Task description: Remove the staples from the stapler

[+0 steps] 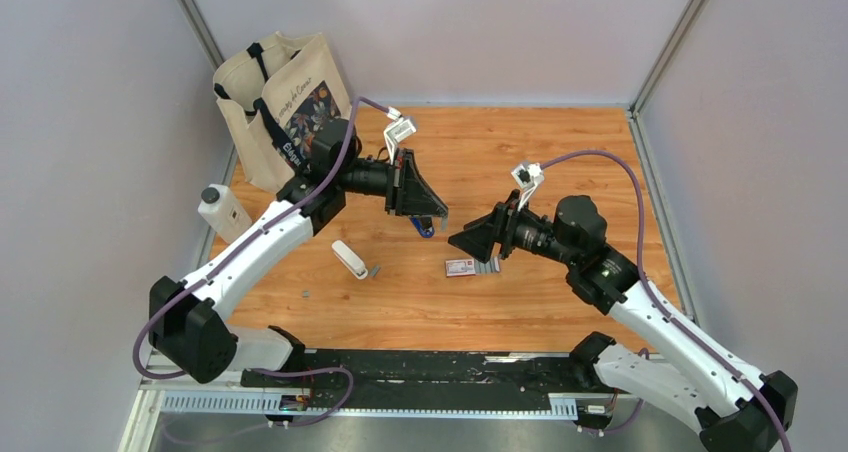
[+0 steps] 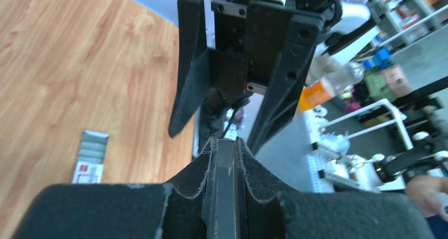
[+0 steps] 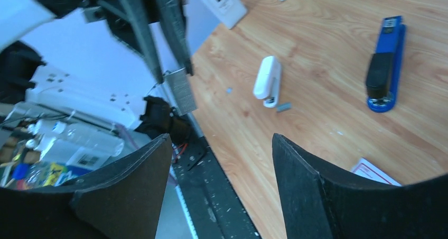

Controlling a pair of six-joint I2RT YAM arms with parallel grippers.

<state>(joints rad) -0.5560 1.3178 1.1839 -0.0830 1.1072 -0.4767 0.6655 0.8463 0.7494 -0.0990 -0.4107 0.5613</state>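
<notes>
"Blue stapler (image 3: 384,64), where's it at?"
"Lying flat on the worktop (image 1: 560,162), just under the left hand (image 1: 437,215). That one's clamped on a grey staple strip (image 3: 180,92); right hand (image 3: 222,141) has its fingers apart."

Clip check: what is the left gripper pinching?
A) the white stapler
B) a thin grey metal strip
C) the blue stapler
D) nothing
B: the left gripper is shut on a thin grey metal strip while the stapler lies on the table.
</notes>
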